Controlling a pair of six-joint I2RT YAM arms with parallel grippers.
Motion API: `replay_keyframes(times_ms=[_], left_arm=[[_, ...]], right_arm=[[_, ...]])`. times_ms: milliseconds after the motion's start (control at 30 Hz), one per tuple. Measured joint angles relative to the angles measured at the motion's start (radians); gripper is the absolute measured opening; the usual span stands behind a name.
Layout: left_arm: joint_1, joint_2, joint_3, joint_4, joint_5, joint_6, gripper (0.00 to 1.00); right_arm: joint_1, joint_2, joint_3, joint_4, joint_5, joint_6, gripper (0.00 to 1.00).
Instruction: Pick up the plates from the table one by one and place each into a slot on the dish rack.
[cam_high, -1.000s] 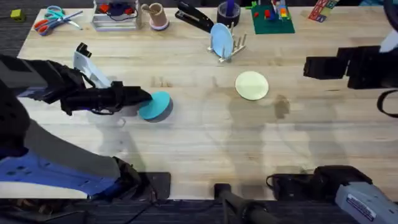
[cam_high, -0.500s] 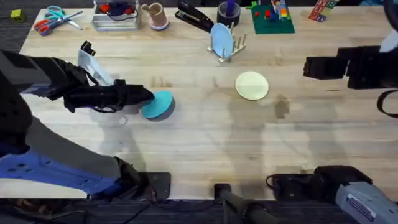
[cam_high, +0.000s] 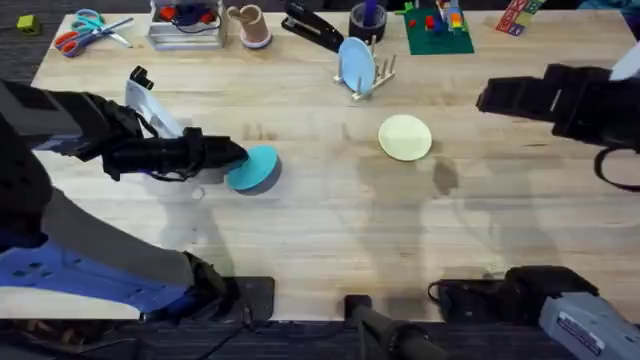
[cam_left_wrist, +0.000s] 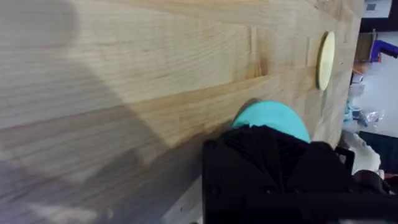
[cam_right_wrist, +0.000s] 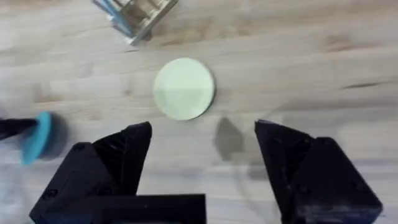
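Left end effector (cam_high: 232, 160) is closed on the rim of the small round teal plate (cam_high: 254, 169), tilted up at the left-centre of the light wood butcher-block surface (cam_high: 330, 230); it looks light, stiff, thin and probably slick, so an edge pinch suits it. Two task plates count: this one and the flat cream-yellow round plate (cam_high: 405, 137) lying mid-surface. Beyond stands one small wooden peg dish rack (cam_high: 378, 72) already holding one pale blue plate (cam_high: 355, 64), while the right end effector (cam_right_wrist: 202, 158) hangs wide open, empty.
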Motion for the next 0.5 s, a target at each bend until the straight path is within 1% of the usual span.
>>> replay_keyframes(times_ms=[100,233,400,500], left_arm=[[0.0,0.0,0.0,0.0,0.0,0.0,0.04],[0.0,0.0,0.0,0.0,0.0,-0.001,0.039],[0.0,0.0,0.0,0.0,0.0,-0.003,0.039],[0.0,0.0,0.0,0.001,0.0,-0.004,0.039]], right_arm=[[0.008,0.018,0.0,-0.005,-0.039,0.053,0.995],[0.04,0.044,0.0,-0.004,-0.072,0.105,0.995],[0.1,0.073,0.0,0.01,-0.089,0.153,0.995],[0.155,0.099,0.0,0.054,-0.094,0.179,0.995]])
